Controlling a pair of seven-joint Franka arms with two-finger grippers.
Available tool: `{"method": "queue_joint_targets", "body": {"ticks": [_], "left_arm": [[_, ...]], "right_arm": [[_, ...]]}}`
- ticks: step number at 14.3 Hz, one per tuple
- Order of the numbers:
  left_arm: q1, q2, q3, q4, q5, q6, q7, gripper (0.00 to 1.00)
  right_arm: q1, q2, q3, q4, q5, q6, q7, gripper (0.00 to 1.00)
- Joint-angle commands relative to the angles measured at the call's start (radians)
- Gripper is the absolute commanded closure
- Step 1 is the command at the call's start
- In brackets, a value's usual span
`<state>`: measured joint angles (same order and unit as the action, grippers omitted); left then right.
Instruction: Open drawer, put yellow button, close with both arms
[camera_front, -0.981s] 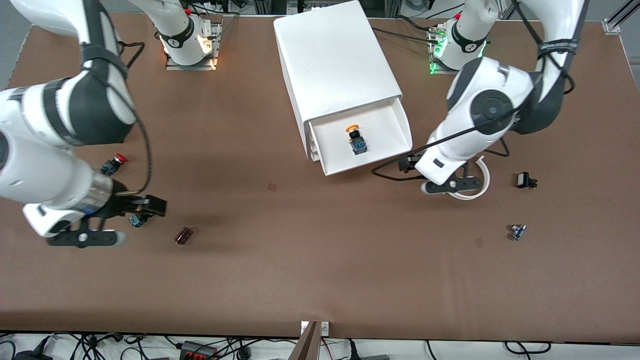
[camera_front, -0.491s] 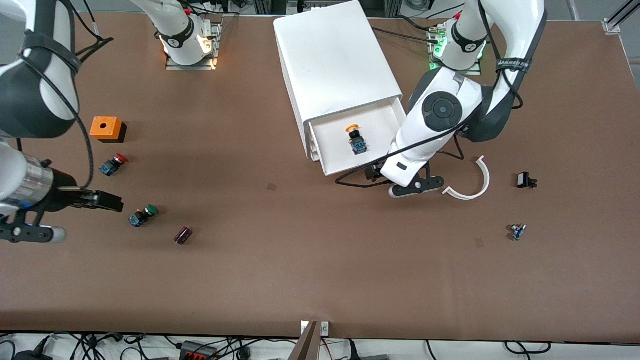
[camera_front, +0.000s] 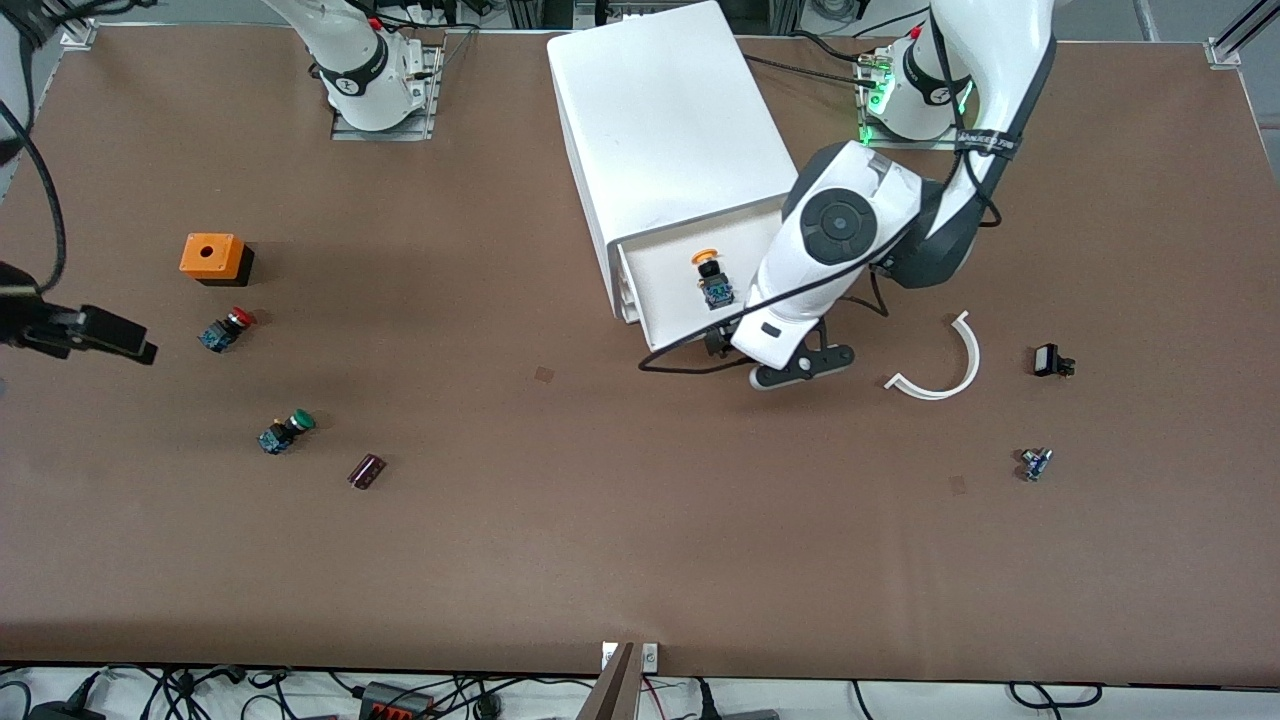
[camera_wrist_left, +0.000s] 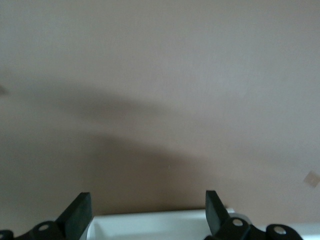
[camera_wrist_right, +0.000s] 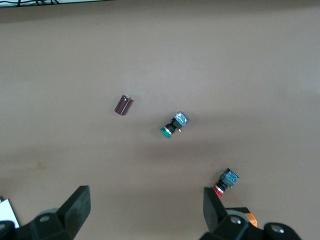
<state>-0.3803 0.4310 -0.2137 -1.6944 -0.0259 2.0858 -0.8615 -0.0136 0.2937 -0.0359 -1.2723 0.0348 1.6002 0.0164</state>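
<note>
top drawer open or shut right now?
Open. The drawer is pulled out of the cabinet, its white floor exposed, the yellow button lying inside. The left gripper, fingers apart, is at its front edge.

Yellow button (camera_front: 710, 277) in the drawer (camera_front: 668, 322)

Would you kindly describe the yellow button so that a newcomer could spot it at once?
Find the large white cabinet at the table's middle; its top drawer stands pulled out. The yellow button lies inside, alone. Its yellow-orange cap marks it off from the red-capped button and green-capped button on the table toward the right arm's end.
</note>
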Motion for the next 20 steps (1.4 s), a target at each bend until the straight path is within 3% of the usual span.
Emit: {"method": "queue_joint_targets", "body": {"ticks": [1, 5, 12, 20], "left_arm": [[0.003, -0.043, -0.038, -0.027, -0.02, -0.114, -0.017, 0.0], [-0.008, -0.055, -0.053, -0.027, -0.114, -0.19, -0.017, 0.0], [0.001, -0.061, -0.142, -0.054, -0.134, -0.211, -0.076, 0.0], [0.05, -0.064, -0.136, -0.022, -0.114, -0.216, -0.056, 0.0]], "right_arm": [[-0.02, -0.068, 0.016, -0.075, -0.009, 0.014, -0.056, 0.0], [-0.014, -0.09, 0.016, -0.084, -0.067, -0.058, -0.061, 0.0], [-0.012, -0.304, 0.025, -0.413, -0.089, 0.09, -0.058, 0.0], [-0.017, -0.297, 0.024, -0.412, -0.075, 0.08, -0.05, 0.0]]}}
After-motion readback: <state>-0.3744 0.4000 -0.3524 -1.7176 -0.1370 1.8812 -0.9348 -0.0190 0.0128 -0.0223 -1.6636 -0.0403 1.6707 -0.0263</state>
